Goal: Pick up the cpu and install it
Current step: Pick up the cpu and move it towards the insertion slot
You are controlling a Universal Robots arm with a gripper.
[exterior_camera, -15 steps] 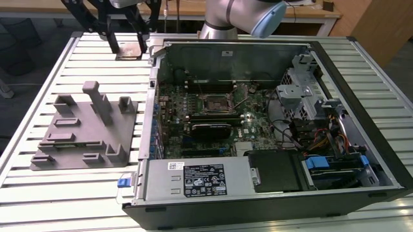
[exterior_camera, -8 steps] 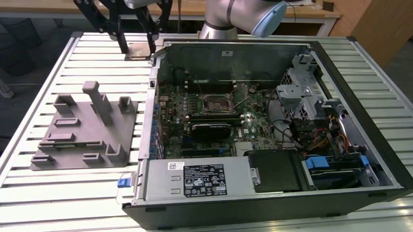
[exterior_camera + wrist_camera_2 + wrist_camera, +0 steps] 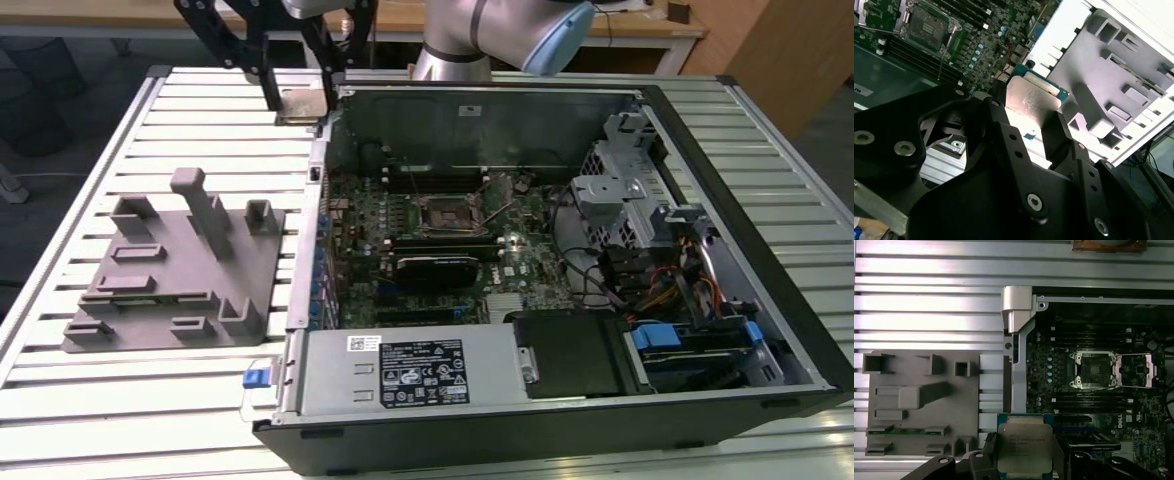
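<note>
My gripper (image 3: 300,98) is shut on the cpu (image 3: 300,105), a small flat square chip held by two opposite edges. In the exterior view it hangs over the slatted table at the far left corner of the open computer case, outside the case wall. In both wrist views the cpu (image 3: 1024,446) (image 3: 1031,97) shows its pale metal top between black fingers (image 3: 988,456). The open socket (image 3: 447,212) (image 3: 1094,370) (image 3: 929,27) sits on the motherboard inside the case, its lever raised, apart from the chip.
A grey plastic fixture (image 3: 174,265) (image 3: 919,405) with slots and posts lies on the table at the exterior view's left of the case. The case wall (image 3: 324,150) stands between gripper and motherboard. A power supply (image 3: 400,372) and drive cage (image 3: 627,190) occupy the case.
</note>
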